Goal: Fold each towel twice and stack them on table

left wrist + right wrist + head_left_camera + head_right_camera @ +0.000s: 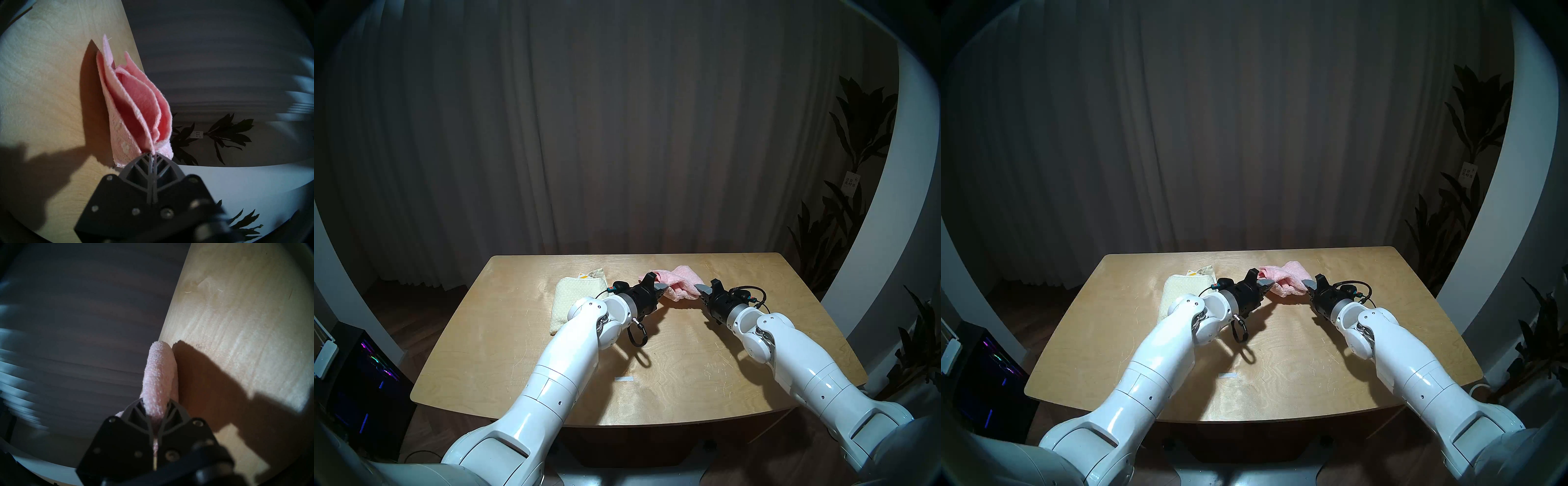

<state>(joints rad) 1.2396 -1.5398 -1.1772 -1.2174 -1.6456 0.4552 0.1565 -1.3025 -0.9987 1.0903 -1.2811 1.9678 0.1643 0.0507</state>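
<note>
Room: a dark pleated curtain [619,135] is hung across the far side; a white curved wall [873,220] is seen at the right, with dark leafy plants [843,203] before it. A small white tag [850,186] is hung on one plant; its writing is too small to be read. A dark computer case [365,383] with coloured lights is stood on the floor at the near left.

Surface: a light plywood table [687,356] with rounded corners and visible grain is set at the centre. No containers are seen on it.

Cream-yellow towel [572,302]: folded, dotted in texture, laid flat at the far left of the table and partly covered by the left arm. A label with a yellow mark [583,275] is shown at its far edge; no text can be read.

Pink towel [678,283]: bunched in loose layers at the far centre, raised off the table and held between both grippers.

Left gripper [153,153]: jaws closed, a corner of the pink towel's layered edges pinched at the tips.

Right gripper [155,412]: jaws closed on a rolled fold of the pink towel.

White tape strip [624,379]: stuck flat at the near centre, well apart from both towels.

A black cable loop [636,334] is hung beneath the left wrist.
</note>
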